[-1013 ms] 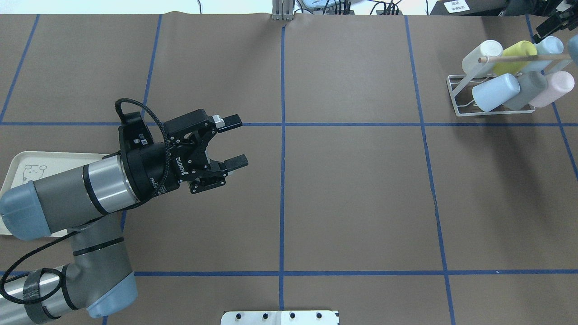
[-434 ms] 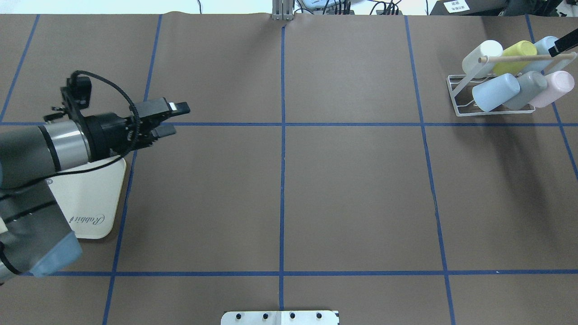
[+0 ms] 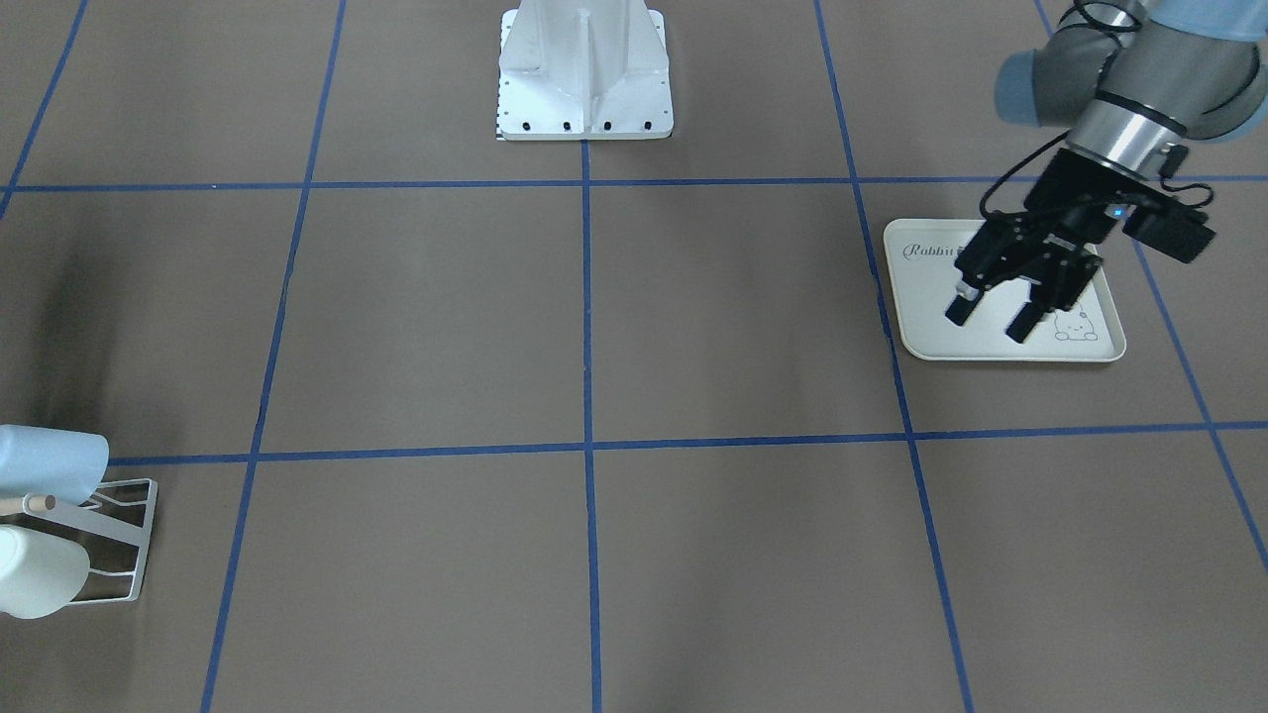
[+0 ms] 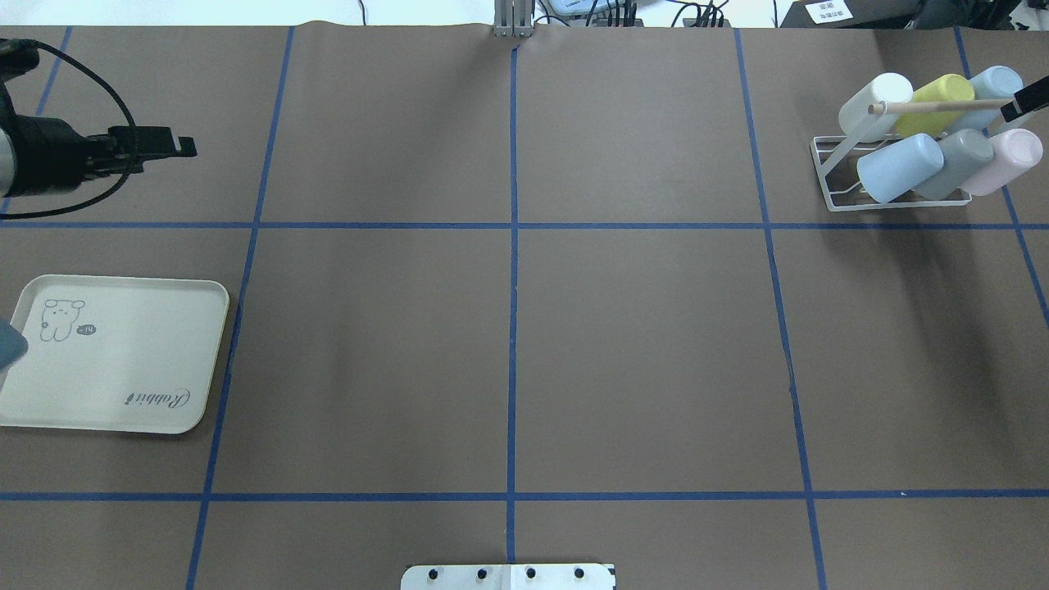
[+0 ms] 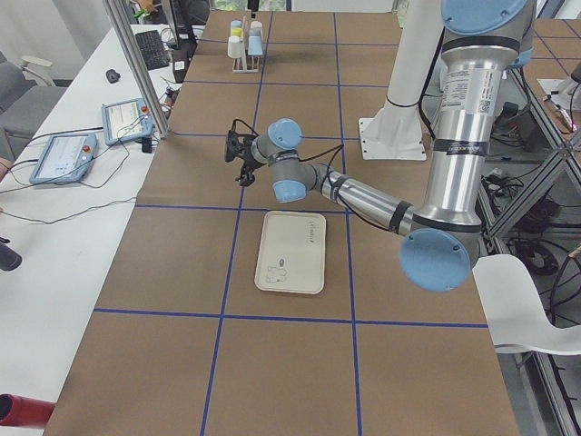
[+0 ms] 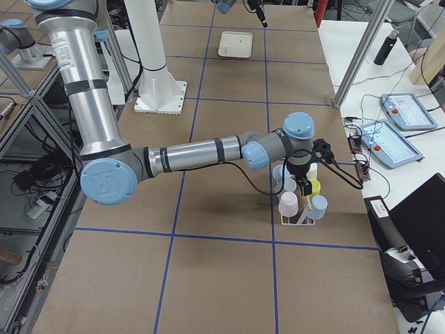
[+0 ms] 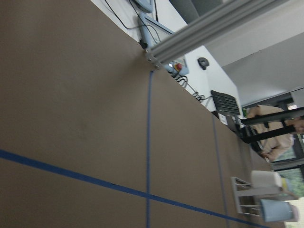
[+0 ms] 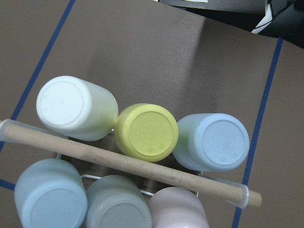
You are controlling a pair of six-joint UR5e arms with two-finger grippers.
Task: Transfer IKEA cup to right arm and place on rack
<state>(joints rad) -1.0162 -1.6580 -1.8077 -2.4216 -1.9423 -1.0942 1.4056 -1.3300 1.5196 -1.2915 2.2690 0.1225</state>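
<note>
The white wire rack (image 4: 826, 174) stands at the far right with its wooden peg (image 4: 934, 105). Several cups lie on it: white (image 4: 873, 94), yellow (image 4: 934, 92), two light blue, grey and pink. The right wrist view looks straight down on them, with the yellow cup (image 8: 146, 132) beside the peg (image 8: 118, 161). My right gripper (image 4: 1020, 105) hovers just above the rack; it is open and empty. My left gripper (image 3: 991, 319) is open, holds nothing and hangs high over the far left of the table (image 4: 184, 147). No cup is in either gripper.
The cream rabbit-print tray (image 4: 123, 385) lies at the near left. The robot's white base plate (image 4: 508, 576) is at the near edge. Blue tape lines grid the brown table. The rack's edge also shows at the front-facing view's lower left (image 3: 124, 550).
My left arm has swung back from the left-middle of the table to the far left edge, uncovering the tray. The right gripper's tip has shifted slightly near the rack.
</note>
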